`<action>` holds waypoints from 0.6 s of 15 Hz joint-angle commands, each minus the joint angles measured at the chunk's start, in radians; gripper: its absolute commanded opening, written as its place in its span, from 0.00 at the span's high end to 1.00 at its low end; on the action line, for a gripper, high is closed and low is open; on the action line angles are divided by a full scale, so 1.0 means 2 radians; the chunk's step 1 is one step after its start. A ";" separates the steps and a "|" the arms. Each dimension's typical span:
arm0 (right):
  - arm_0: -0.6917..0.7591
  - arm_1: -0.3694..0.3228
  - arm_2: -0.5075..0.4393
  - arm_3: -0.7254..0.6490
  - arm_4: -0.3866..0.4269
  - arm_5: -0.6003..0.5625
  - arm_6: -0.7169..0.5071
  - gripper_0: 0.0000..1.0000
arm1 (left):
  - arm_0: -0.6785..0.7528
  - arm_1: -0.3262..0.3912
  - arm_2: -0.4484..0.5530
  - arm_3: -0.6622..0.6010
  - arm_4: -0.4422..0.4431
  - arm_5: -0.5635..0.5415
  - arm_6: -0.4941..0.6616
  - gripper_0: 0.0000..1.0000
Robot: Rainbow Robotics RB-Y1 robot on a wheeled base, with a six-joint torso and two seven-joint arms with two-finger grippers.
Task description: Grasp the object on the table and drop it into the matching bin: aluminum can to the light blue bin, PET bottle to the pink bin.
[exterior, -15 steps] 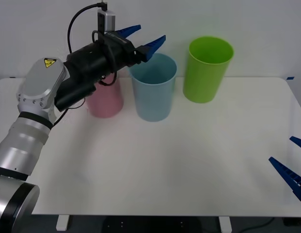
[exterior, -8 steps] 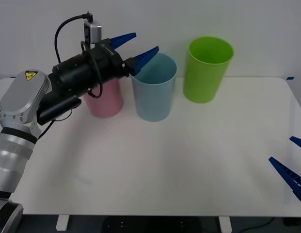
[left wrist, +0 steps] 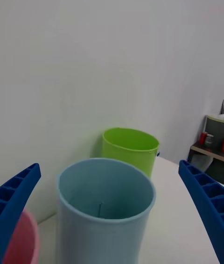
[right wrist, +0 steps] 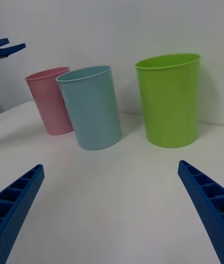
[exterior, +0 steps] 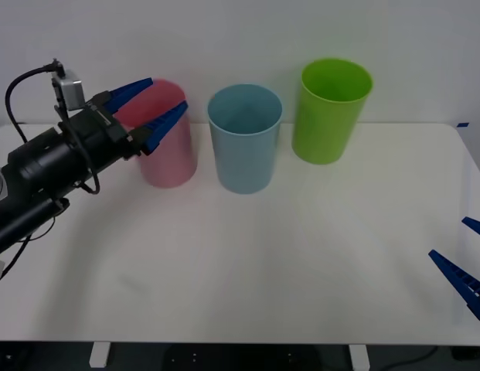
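The light blue bin (exterior: 243, 154) (right wrist: 91, 110) (left wrist: 102, 226) stands at the back of the white table (exterior: 263, 263), with the pink bin (exterior: 170, 158) (right wrist: 49, 100) (left wrist: 23, 240) to its left. My left gripper (exterior: 169, 91) (left wrist: 109, 167) hangs open and empty above rim height by the pink bin, pointing toward the blue bin. Its fingers (right wrist: 9, 46) also appear in the right wrist view. My right gripper (exterior: 447, 236) (right wrist: 111, 166) rests open and empty near the table's right front edge. The aluminum can and the PET bottle are out of view.
A lime green bin (exterior: 328, 116) (right wrist: 170, 100) (left wrist: 133, 147) stands right of the blue one, close to the white back wall. The three bins form a row along the table's far side. A shelf with small items (left wrist: 212, 140) sits far off beside the table.
My left arm has drawn back to the left, from beside the blue bin to the pink bin, with its fingers open throughout. The right arm has not moved.
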 commanded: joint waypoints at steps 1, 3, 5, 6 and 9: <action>0.000 0.000 0.000 0.000 0.000 0.000 0.000 0.00 | 0.044 0.004 0.048 -0.034 -0.017 -0.031 0.003 0.00; 0.000 0.000 0.000 0.000 0.000 0.000 0.000 0.00 | 0.073 0.004 0.083 -0.056 -0.038 -0.056 0.008 0.00; 0.000 0.000 0.000 0.000 0.000 0.000 0.000 0.00 | 0.103 0.007 0.105 -0.083 -0.045 -0.066 0.015 0.00; 0.000 0.000 0.000 0.000 0.000 0.000 0.000 0.00 | 0.116 0.007 0.113 -0.093 -0.053 -0.068 0.021 0.00; 0.000 0.000 0.000 0.000 0.000 0.000 0.000 0.00 | 0.162 0.007 0.153 -0.151 -0.083 -0.076 0.086 0.00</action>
